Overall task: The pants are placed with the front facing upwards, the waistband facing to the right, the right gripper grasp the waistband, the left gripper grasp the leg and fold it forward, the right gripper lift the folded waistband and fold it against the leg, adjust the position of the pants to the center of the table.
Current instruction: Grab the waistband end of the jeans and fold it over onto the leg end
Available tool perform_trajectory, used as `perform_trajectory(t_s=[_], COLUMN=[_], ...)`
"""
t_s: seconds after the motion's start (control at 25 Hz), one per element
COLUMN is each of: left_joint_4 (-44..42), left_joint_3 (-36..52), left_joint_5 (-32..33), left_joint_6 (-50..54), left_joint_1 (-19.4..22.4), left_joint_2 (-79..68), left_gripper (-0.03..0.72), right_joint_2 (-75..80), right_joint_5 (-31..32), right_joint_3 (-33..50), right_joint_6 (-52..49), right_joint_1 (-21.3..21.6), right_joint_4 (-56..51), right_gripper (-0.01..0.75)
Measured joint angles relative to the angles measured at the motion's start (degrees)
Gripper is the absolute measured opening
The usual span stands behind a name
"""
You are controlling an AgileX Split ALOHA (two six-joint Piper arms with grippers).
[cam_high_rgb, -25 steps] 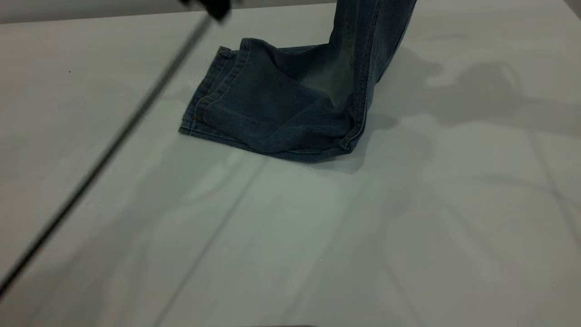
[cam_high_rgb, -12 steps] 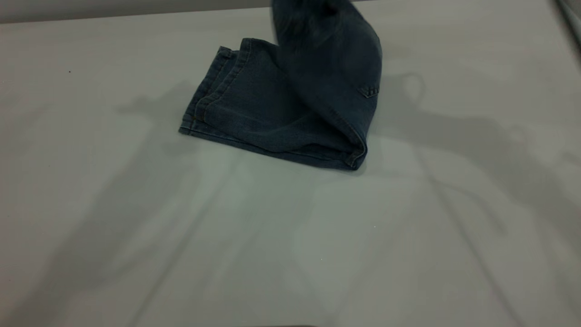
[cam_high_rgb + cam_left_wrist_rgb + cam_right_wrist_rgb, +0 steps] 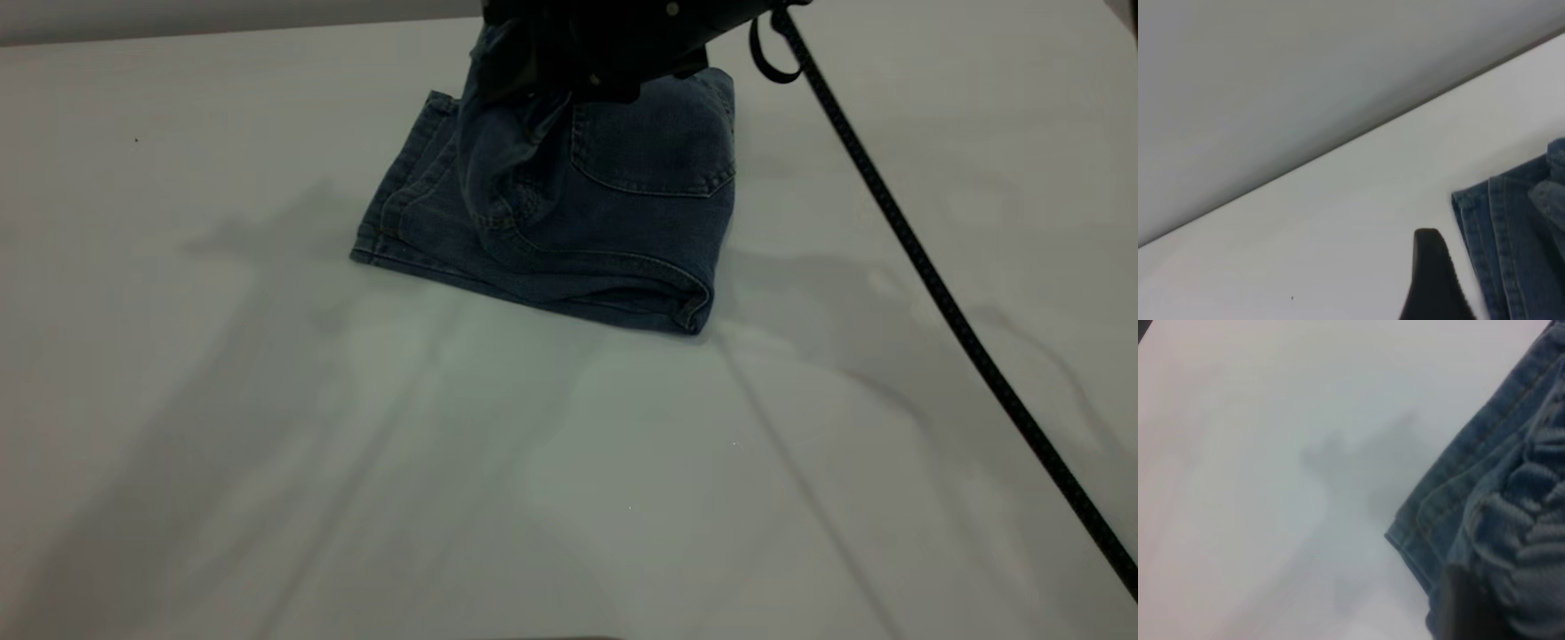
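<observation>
Exterior view: the small blue denim pants [image 3: 569,213] now lie doubled on the large pale grey table [image 3: 267,444], toward its far side. Half a second ago the upper half hung in a blurred swing; now it has come over the legs, square back patch pocket [image 3: 653,147] facing up, leg hems [image 3: 391,213] still toward the left. The black right gripper [image 3: 569,53] has dropped in at the top edge, and the dark ruched waistband [image 3: 502,169] hangs from it in a bunch. A black braided cable [image 3: 933,284] slants down to the right.

Left wrist view: the matt black wedge-shaped left gripper [image 3: 1435,280] shows one finger only, above bare table beside the hems; fingers' state, cannot tell.

Right wrist view: a dark finger [image 3: 1465,607] presses on the gathered waistband, clamped on the cloth, above the hems.
</observation>
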State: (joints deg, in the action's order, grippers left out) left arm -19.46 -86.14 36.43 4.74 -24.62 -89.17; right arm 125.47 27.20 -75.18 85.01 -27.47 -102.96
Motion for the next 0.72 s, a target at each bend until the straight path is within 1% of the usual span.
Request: perform_trajectory(t_s=[0.08, 0.16, 0.24, 0.28, 0.32, 0.4, 0.48, 0.56, 0.64, 0.72], left_joint_4=[0.00, 0.00, 0.00, 0.00, 0.00, 0.00, 0.00, 0.00, 0.00, 0.00], left_joint_3=[0.00, 0.01, 0.01, 0.01, 0.01, 0.06, 0.06, 0.07, 0.07, 0.12], left_joint_5=[0.27, 0.37, 0.37, 0.39, 0.44, 0.51, 0.53, 0.53, 0.53, 0.27], left_joint_6=[0.12, 0.23, 0.23, 0.23, 0.23, 0.23, 0.23, 0.23, 0.23, 0.23], left_joint_1=[0.00, 0.00, 0.00, 0.00, 0.00, 0.00, 0.00, 0.00, 0.00, 0.00], left_joint_2=[0.00, 0.00, 0.00, 0.00, 0.00, 0.00, 0.00, 0.00, 0.18, 0.56], left_gripper=[0.428, 0.428, 0.428, 0.428, 0.428, 0.428, 0.428, 0.428, 0.428, 0.428], right_joint_2=[0.07, 0.07, 0.07, 0.07, 0.07, 0.11, 0.13, 0.19, 0.47, 1.62], right_joint_5=[0.00, 0.19, 1.55, 2.44, 3.23, 4.18, 3.93, 2.79, 2.43, 4.42], right_joint_3=[-0.50, -1.33, -2.26, -2.88, -3.63, -5.89, -9.07, -12.81, -16.88, -22.08], right_joint_6=[-0.07, -0.89, -2.60, -3.58, -5.38, -10.65, -19.73, -32.07, -49.71, -66.92], right_joint_1=[-0.29, -0.54, -0.54, -0.54, -0.54, -1.06, -2.03, -4.07, -6.04, -7.74], right_joint_4=[0.06, 0.25, 1.54, 2.67, 4.04, 9.49, 18.19, 31.50, 44.90, 57.99], right_gripper=[0.303, 0.437, 0.555, 0.608, 0.645, 0.673, 0.669, 0.646, 0.612, 0.577])
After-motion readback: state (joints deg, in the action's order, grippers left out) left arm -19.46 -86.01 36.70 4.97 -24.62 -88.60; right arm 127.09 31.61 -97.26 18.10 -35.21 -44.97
